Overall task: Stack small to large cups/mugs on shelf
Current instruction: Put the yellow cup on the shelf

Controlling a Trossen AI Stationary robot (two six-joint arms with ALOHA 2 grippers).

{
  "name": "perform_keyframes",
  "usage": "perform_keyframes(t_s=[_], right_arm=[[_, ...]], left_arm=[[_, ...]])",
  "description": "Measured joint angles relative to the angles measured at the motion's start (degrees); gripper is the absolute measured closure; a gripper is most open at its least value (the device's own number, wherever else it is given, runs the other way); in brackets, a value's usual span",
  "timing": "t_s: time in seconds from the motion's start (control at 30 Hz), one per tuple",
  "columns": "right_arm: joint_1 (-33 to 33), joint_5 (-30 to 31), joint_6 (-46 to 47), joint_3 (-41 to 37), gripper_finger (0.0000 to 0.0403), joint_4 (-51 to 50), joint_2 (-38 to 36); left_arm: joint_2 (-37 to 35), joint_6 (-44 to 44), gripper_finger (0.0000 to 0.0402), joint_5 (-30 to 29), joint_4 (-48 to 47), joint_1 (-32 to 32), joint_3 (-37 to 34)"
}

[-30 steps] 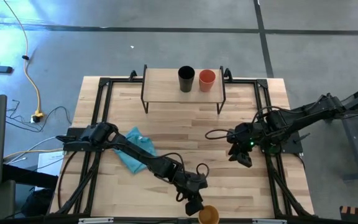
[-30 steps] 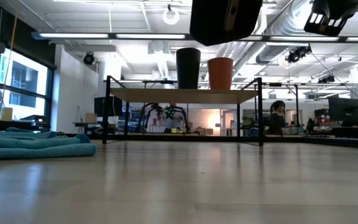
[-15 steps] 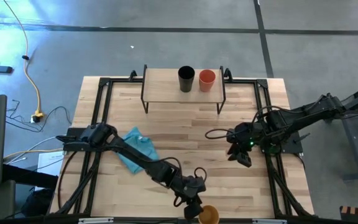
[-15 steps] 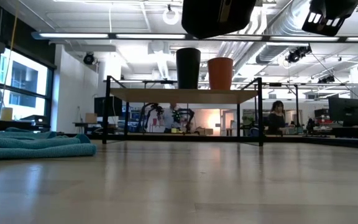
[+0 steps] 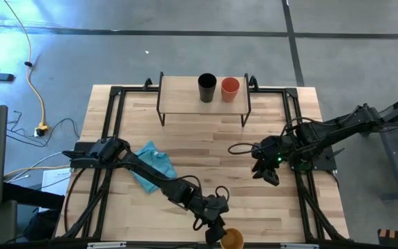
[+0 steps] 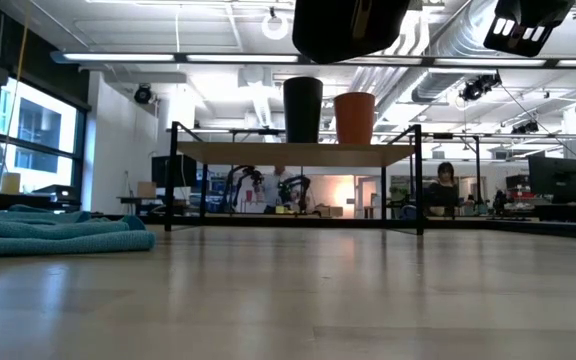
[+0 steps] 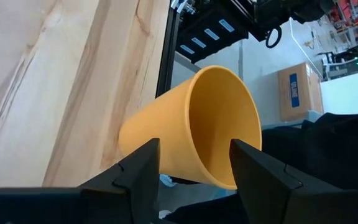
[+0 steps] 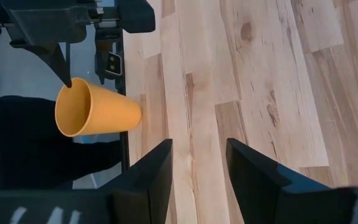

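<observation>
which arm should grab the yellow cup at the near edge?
Left. The left gripper is open right at the yellow cup; the right gripper hangs farther off, over mid-table.

The left claw (image 5: 215,234) sits near the bench's front edge, as it did a second ago, close beside the yellow-orange cup (image 5: 231,238) lying there.

The table (image 5: 206,145) is pale plank wood with visible grain and a soft sheen, framed in black metal. The shelf (image 5: 185,97) is a light-wood board on thin black metal legs. The yellow-orange cup (image 7: 191,127) looks smooth, matt plastic. The light blue cloth (image 5: 152,164) is soft, rumpled fabric.
</observation>
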Motion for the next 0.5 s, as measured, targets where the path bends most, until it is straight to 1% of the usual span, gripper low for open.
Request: perform_keyframes(t_s=[0.13,0.5], right_arm=[[0.0,0.0,-0.1,0.0,0.0261,0.0,0.0],[0.0,0.3,-0.4,0.0,0.0261,0.0,0.0]], left_arm=[[0.0,0.8,0.0218,-0.8,0.1,0.0,0.0],[1.3,1.0,0.0218,-0.3,0.6,0.0,0.2]])
